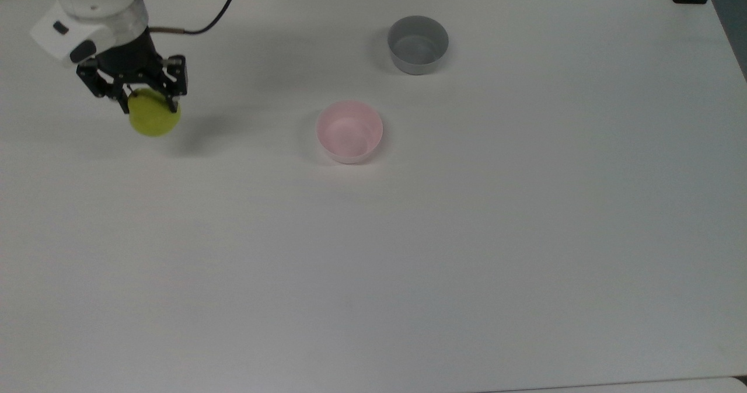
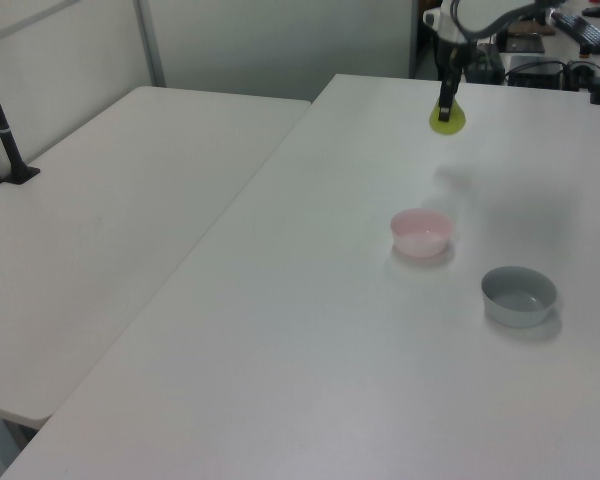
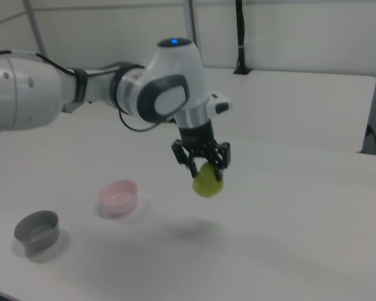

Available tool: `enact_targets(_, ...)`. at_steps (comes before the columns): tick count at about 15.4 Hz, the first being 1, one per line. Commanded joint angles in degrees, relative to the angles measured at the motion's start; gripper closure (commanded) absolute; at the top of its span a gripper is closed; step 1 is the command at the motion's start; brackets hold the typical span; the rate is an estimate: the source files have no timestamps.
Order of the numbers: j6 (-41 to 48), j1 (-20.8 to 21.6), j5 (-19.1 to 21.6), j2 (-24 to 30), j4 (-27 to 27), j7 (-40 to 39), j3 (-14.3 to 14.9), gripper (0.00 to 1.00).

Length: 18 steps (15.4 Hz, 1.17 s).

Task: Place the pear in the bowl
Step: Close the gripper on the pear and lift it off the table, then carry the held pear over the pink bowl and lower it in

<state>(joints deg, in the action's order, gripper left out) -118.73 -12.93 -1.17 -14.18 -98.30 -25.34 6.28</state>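
Observation:
My gripper [image 1: 149, 104] [image 3: 203, 172] [image 2: 446, 107] is shut on the yellow-green pear [image 1: 154, 118] [image 3: 207, 182] [image 2: 447, 119], which hangs in the air well above the white table, its shadow on the surface below. The pale pink bowl [image 1: 349, 131] [image 3: 119, 195] [image 2: 420, 232] stands upright on the table, far off to the top view's right of the pear, with nothing inside it.
A grey bowl [image 1: 418, 44] [image 3: 37, 231] [image 2: 518, 295] of similar size stands beyond the pink one. The white table [image 1: 408, 253] stretches wide around both bowls. A second white table [image 2: 110, 220] adjoins it on the left view's left.

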Motion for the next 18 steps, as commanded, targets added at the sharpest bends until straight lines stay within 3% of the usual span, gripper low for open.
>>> enact_targets(1,10.5,2.7,-1.0,3.6,4.6,2.1,0.2,0.74)
enact_targets(6,19.5,6.3,-0.2,10.5,5.8,4.7,0.2,0.73)
enact_targets(13,23.7,14.2,2.3,15.8,5.2,13.9,0.4,0.71)
enact_targets(18,22.2,15.1,2.5,15.2,4.0,18.2,-3.4,0.71)
